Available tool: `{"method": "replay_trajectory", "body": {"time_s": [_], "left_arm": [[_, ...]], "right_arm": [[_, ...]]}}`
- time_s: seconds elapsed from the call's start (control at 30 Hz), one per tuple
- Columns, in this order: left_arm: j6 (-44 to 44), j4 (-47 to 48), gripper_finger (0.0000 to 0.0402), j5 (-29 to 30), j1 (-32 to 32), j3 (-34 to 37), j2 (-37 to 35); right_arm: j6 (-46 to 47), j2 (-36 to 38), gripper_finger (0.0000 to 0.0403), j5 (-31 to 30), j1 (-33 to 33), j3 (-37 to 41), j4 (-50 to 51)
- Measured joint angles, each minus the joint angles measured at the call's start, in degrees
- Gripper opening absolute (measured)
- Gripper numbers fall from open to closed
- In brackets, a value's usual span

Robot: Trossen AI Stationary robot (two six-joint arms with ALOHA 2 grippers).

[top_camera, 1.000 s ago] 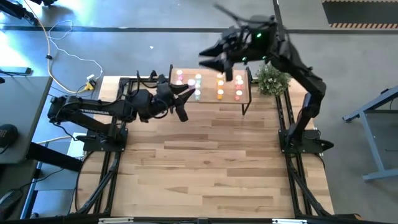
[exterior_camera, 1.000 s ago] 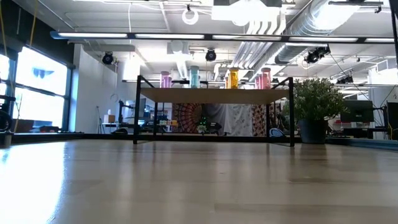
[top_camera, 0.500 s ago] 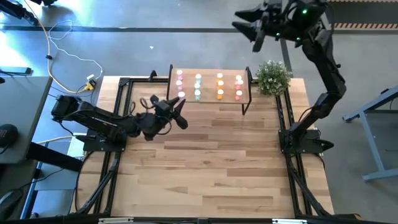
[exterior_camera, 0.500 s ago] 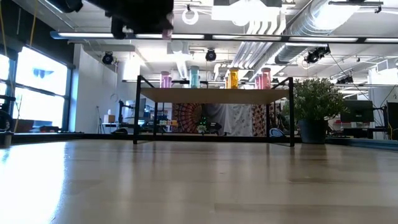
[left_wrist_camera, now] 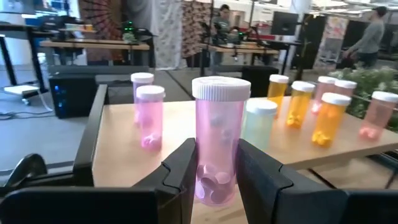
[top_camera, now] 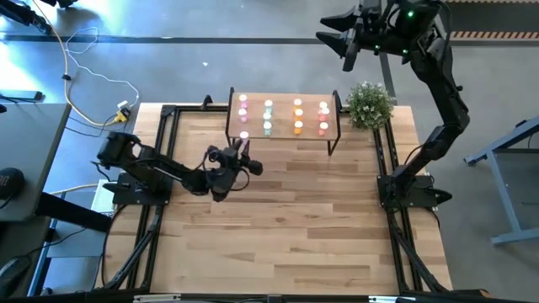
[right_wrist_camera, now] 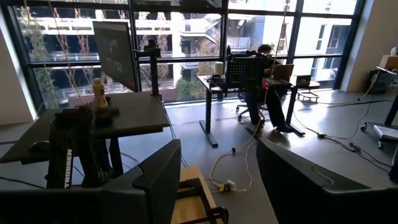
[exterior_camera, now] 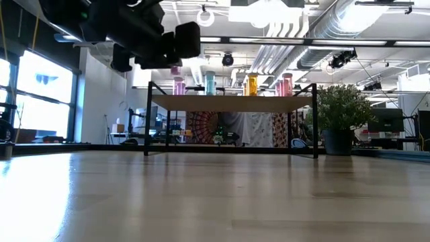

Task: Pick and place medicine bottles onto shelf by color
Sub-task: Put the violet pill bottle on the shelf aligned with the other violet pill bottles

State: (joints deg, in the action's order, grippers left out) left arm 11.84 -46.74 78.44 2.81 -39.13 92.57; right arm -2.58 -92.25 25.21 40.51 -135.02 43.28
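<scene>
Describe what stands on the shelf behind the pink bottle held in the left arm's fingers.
Behind the held pink bottle on the shelf: two pink bottles, a pale green one, orange ones and salmon ones. The held bottle hides part of the green one.

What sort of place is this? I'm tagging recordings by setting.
Probably an open-plan robotics lab or office: exposed ceiling ducts, desks with monitors, a seated person by tall windows.

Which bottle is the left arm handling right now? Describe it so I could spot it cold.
Start at the shelf at the table's far edge, beside the potted plant. Just in front of its left end hangs the left gripper, jaws shut on a pink bottle with a white cap. It is the only bottle off the shelf; the other bottles stand in rows on it.
</scene>
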Motion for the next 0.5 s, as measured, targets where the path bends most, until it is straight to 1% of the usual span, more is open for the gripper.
{"method": "replay_trajectory", "body": {"time_s": [0.23, 0.5], "left_arm": [[2.81, -0.34, 0.0088, 3.07, -1.35, -0.03, 2.37], [3.63, -0.2, 0.0088, 2.76, -5.29, -0.18, 4.34]], "right_arm": [[-1.53, 0.0, 0.0201, 0.01, -0.02, 0.0, 2.24], [-1.54, 0.0, 0.0201, 0.02, -0.02, 0.02, 3.44]]}}
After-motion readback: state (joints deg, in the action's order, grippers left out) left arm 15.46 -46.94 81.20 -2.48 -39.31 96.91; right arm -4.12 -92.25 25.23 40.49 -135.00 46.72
